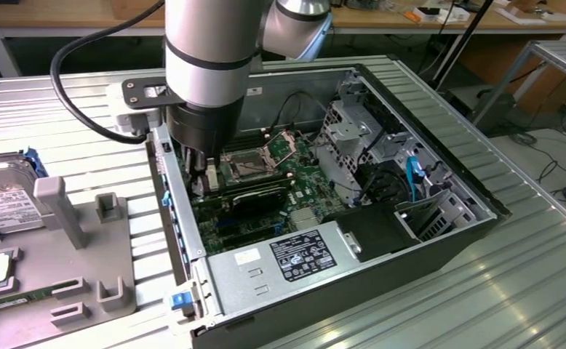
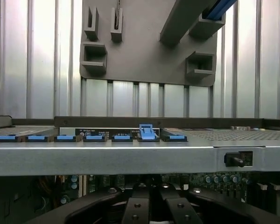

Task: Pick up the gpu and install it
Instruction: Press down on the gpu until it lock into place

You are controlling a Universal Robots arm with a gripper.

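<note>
While the grey parts tray (image 1: 89, 247) lies on the ribbed metal table (image 1: 516, 291) at the exterior view's left, carrying a silver hard drive (image 1: 1, 200) with a white label and a thin green RAM stick (image 1: 16, 298) at its near edge, the open computer case (image 1: 457, 174) sits to its right with the motherboard (image 1: 283, 174) exposed. The arm (image 1: 210, 51) reaches down into the left part of the case, and its gripper (image 1: 204, 178) sits low over the board, just left of the CPU socket (image 1: 249, 163). The gpu (image 1: 259, 198) lies inside the case just near of that socket, its dark shroud running rightward from the gripper's tips; the jaws are drawn fully together, and whether they pinch the card's edge cannot be told. Further right stand the metal drive cage (image 1: 346, 138), a blue cable (image 1: 412, 178), and, nearer, the power supply (image 1: 283, 262) with its label. In the wrist view the black fingers (image 2: 140, 210) meet below the case's rear rim (image 2: 130, 156) with its blue slot clips (image 2: 148, 132).
</note>
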